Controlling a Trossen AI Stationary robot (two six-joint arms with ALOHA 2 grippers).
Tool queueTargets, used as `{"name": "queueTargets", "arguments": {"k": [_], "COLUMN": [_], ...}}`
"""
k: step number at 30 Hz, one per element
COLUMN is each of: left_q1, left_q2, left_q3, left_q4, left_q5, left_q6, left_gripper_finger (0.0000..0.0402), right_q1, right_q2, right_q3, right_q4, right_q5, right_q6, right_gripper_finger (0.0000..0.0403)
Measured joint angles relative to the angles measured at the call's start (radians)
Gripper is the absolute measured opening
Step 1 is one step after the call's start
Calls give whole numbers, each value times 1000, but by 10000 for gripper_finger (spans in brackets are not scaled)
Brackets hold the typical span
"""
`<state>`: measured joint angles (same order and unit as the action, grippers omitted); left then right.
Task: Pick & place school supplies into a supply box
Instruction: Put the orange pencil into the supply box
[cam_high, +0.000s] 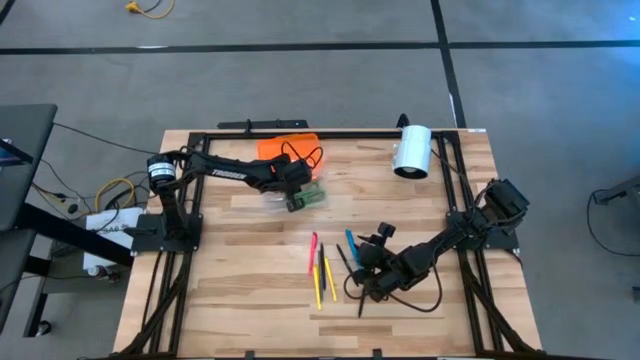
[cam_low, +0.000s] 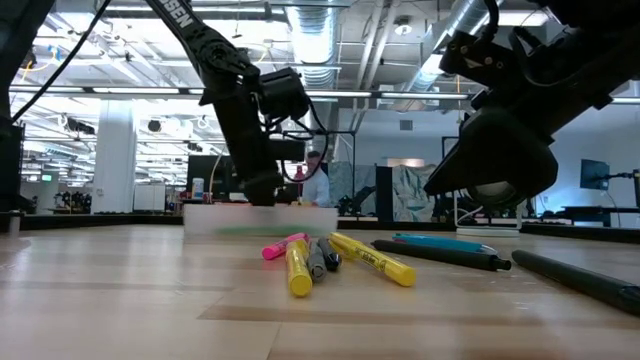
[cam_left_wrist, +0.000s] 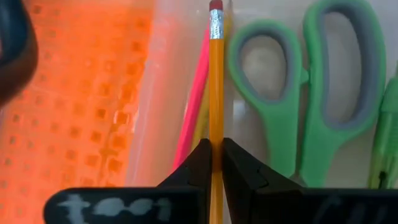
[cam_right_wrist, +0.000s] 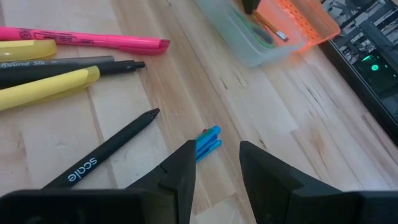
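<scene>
The supply box, a clear base (cam_high: 305, 196) with an orange lid (cam_high: 288, 147) open behind it, sits at the table's far left-centre. It holds green-handled scissors (cam_left_wrist: 311, 93) and a pink pen (cam_left_wrist: 193, 106). My left gripper (cam_left_wrist: 216, 144) is over the box, shut on a yellow pencil (cam_left_wrist: 216, 81). My right gripper (cam_right_wrist: 216, 152) hovers open above a blue pen (cam_right_wrist: 208, 142) lying on the table near the front right. More pens lie flat beside it: a pink one (cam_right_wrist: 87, 38), yellow ones (cam_low: 298, 270) and black ones (cam_right_wrist: 106, 155). My left gripper pinches the pencil's shaft (cam_left_wrist: 216, 155) between its two fingertips, coming slanting down from the table's left side. The pencil runs on past the fingers, with its eraser end (cam_left_wrist: 216, 6) ahead and over the box's inside. Whether that end touches the box, I cannot tell.
A white cylinder (cam_high: 411, 152) lies at the far right of the table. The black frame rail (cam_high: 330, 132) runs along the far edge behind the box. Bare wood lies between the box and the pens.
</scene>
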<state>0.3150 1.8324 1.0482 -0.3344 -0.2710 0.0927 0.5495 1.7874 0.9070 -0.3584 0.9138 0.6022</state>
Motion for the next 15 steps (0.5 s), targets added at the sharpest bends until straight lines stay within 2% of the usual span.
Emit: {"name": "queueTargets", "arguments": {"k": [4, 8, 15], "left_q1": [-9, -10, -16], "left_q2": [0, 0, 0], "left_q3": [16, 18, 18], "left_q4": [-116, -115, -92], "left_q5": [26, 111, 103], "left_q6": [43, 28, 26], "left_gripper_finger": [11, 15, 58], "right_q1": [-1, -2, 0], "right_q2": [0, 0, 0], "right_q3": [0, 0, 0], "right_q4": [0, 2, 4], "right_q5": [0, 1, 0], "right_q6": [0, 0, 1], "right_gripper_finger": [118, 118, 118]}}
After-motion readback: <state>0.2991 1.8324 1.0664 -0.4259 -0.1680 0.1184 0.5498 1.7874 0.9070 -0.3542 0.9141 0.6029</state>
